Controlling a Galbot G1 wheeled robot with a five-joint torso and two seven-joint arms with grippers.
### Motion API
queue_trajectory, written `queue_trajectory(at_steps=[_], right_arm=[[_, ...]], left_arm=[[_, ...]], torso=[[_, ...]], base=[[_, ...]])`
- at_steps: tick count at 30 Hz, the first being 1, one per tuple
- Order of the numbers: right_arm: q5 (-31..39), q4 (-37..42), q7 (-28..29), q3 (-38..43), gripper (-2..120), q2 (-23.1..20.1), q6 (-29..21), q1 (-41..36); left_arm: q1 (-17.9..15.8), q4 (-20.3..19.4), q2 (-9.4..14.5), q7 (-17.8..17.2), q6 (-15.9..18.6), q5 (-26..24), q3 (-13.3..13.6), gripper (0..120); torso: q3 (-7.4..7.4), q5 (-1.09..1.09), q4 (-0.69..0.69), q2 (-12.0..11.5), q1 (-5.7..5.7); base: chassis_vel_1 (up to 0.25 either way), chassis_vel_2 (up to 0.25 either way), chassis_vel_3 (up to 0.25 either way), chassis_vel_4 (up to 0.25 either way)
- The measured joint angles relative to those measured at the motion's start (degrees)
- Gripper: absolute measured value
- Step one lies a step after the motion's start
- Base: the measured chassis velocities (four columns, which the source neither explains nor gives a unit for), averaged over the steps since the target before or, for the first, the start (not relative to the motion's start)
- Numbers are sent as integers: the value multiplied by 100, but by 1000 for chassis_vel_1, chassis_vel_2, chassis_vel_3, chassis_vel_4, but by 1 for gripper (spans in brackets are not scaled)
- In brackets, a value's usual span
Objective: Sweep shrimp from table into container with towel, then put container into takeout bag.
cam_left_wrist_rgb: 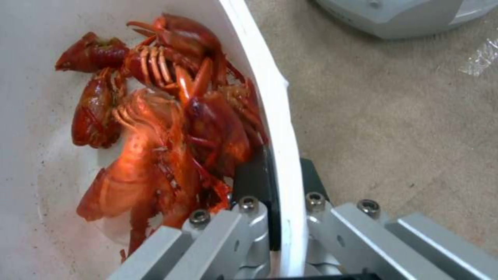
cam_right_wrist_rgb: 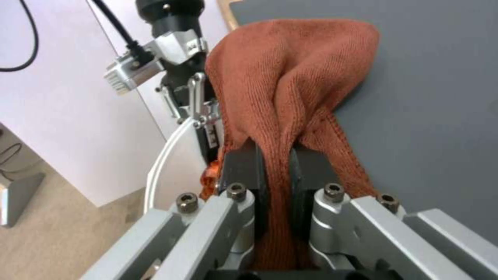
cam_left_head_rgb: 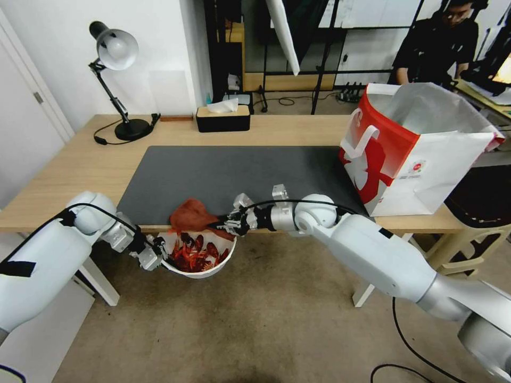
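In the head view, the light-wood counter [cam_left_head_rgb: 80,165] carried a dark grey mat [cam_left_head_rgb: 229,175], with the red and white takeout bag [cam_left_head_rgb: 415,149] standing open at the mat's right end. A black tissue box [cam_left_head_rgb: 222,118] and a desk lamp [cam_left_head_rgb: 114,80] stood along the far edge. The white container [cam_left_head_rgb: 223,263] hung just below the counter's near edge, off the counter, with the red shrimp [cam_left_head_rgb: 197,255] heaped inside it. The left gripper [cam_left_head_rgb: 155,254] held the container at its left rim. The rust-red towel [cam_left_head_rgb: 191,215] lay bunched on the mat's near edge, directly above the container, and the right gripper [cam_left_head_rgb: 228,223] gripped it from the right.

In the left wrist view, the left gripper [cam_left_wrist_rgb: 280,217] was pinched on the container's wall [cam_left_wrist_rgb: 283,128], one black pad inside the bowl and the other outside it. The shrimp [cam_left_wrist_rgb: 166,124] were piled against that wall, touching the inner pad. Beige floor lay beyond the rim.

In the right wrist view, the right gripper [cam_right_wrist_rgb: 277,175] was pressed together on a fold of the towel [cam_right_wrist_rgb: 290,77], which swelled out ahead of the pads and rested on the grey mat [cam_right_wrist_rgb: 430,97]. Beside it, past the counter's edge, were the container's rim [cam_right_wrist_rgb: 161,155] and the left gripper [cam_right_wrist_rgb: 200,116] on it, with a bit of orange shrimp [cam_right_wrist_rgb: 209,177] just showing.
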Motion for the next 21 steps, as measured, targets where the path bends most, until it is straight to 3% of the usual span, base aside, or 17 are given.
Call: queue_trajectory(at_steps=[21], right_arm=[[105, 687, -48, -3, 7, -356, -114, -354]], left_arm=[[170, -107, 62, -12, 11, -10, -168, 0]], torso=[[0, 0, 0, 0, 0]], base=[[0, 0, 0, 0]])
